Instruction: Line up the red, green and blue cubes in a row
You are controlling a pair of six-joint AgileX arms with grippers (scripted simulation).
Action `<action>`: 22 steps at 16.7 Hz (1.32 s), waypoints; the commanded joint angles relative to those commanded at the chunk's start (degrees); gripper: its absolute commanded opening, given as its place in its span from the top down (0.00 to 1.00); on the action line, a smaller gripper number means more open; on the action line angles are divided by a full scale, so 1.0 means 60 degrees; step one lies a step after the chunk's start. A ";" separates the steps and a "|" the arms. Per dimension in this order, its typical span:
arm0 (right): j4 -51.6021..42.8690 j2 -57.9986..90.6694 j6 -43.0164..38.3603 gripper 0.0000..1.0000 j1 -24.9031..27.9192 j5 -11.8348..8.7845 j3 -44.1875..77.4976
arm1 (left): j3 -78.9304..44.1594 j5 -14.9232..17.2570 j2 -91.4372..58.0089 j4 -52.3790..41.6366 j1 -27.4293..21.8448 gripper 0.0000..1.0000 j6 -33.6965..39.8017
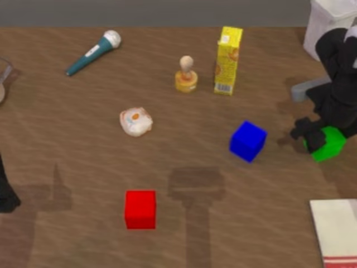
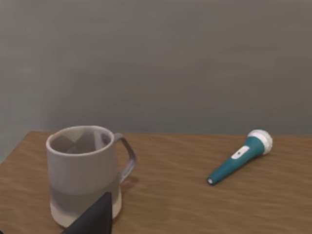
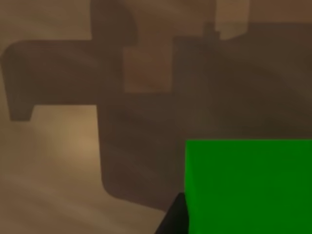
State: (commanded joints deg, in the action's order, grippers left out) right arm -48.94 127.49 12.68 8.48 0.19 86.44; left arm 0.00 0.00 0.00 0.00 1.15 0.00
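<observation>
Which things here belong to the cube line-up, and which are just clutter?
Job:
- red cube
- blue cube
- green cube, with the right pincer at it

Clutter:
- yellow carton
- microphone
- mug
- wooden stamp
- white wrapped item
- white-and-red object at the table's right edge
</observation>
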 joint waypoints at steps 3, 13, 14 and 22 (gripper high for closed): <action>0.0000 0.0000 0.0000 1.00 0.0000 0.0000 0.0000 | 0.0000 0.0000 0.0000 0.0000 0.0000 0.00 0.0000; -0.1165 -0.0446 0.0014 1.00 0.0032 -0.0025 0.0721 | 0.0000 0.0000 0.0000 0.0000 0.0000 0.00 0.0000; -0.1577 -0.0588 0.0013 1.00 0.0040 -0.0021 0.0929 | 0.0000 0.0000 0.0000 0.0000 0.0000 0.00 0.0000; -0.2249 -0.0916 -0.0023 1.00 0.0028 -0.0011 0.1336 | 0.0000 0.0000 0.0000 0.0000 0.0000 0.00 0.0000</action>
State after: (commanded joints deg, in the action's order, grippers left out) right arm -62.44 122.00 12.54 8.65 0.13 94.45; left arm 0.00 0.00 0.00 0.00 1.15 0.00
